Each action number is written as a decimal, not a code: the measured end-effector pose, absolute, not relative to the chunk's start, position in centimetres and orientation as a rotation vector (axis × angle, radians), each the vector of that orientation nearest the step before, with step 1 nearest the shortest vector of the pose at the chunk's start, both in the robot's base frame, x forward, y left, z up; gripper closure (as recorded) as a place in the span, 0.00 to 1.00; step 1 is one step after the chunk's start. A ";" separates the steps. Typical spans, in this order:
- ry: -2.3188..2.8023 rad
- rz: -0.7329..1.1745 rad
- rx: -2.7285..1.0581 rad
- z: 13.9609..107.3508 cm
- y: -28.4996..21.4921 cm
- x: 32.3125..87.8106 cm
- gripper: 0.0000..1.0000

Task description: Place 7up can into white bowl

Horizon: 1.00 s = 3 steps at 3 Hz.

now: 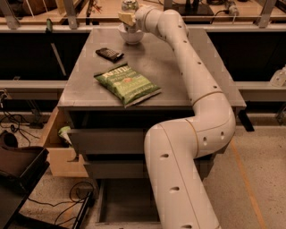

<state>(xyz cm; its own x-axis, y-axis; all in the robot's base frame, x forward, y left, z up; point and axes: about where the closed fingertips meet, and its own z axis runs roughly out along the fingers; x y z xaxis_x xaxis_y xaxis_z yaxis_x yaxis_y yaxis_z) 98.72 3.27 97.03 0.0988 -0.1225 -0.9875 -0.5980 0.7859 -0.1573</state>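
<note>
At the far edge of the desk point(85, 85), toward its far-left corner, the gripper point(128, 17) hangs directly above the white bowl point(131, 35), pinching the 7up can point(129, 5), which sits upright in its grasp and clear of the bowl's rim. Judgement: the step in hand is the lowering and release. To do it well, the can should be kept centred over the bowl's opening, brought down until its base is near the bottom, and only then let go; a high drop risks the light can bouncing out or tipping the small bowl. The can is thin metal, cylindrical, with a silver top, and likely dents under a hard squeeze. The bowl is round, plain white and smooth-sided, so it may slide on the flat grey matte desktop if nudged. Nearer the front edge lies a green chip bag point(127, 84), crinkled and soft, and between it and the bowl a flat dark object point(109, 54); both lie well apart from the bowl.
</note>
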 end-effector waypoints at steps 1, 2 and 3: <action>1.454 0.351 -0.614 97.1 2.8 99.1 1.00; 1.445 0.312 -0.606 97.8 1.9 99.3 1.00; 1.391 0.287 -0.584 98.3 0.0 99.6 1.00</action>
